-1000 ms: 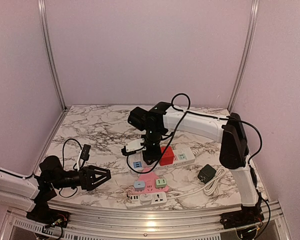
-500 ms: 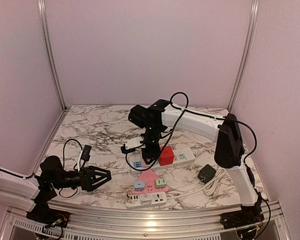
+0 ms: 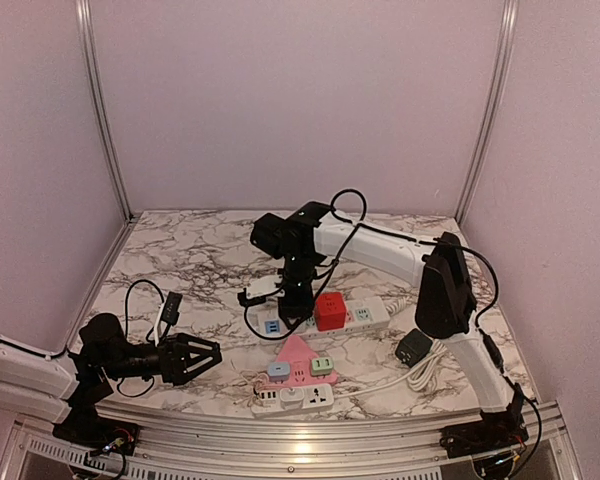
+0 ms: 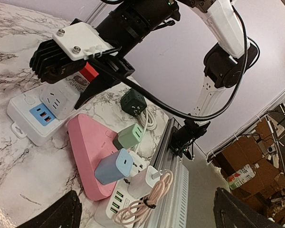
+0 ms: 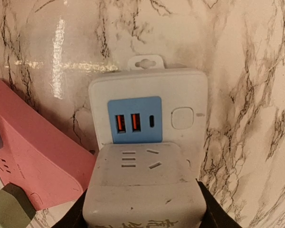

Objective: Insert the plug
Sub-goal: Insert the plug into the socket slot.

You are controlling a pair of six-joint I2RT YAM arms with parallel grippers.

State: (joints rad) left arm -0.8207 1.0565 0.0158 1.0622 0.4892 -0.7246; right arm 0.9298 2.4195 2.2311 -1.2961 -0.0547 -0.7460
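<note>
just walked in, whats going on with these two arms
The right gripper is shut on a white adapter block and holds it down on the white power strip, right beside the blue USB panel. Whether the block is fully seated cannot be told. The left gripper hangs open off to the left, holding nothing.

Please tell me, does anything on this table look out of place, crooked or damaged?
Nothing looks spilled or broken. One small thing: the front white strip lies right at the near edge of the table, with a pink cable coil on it, by the metal rail.
</note>
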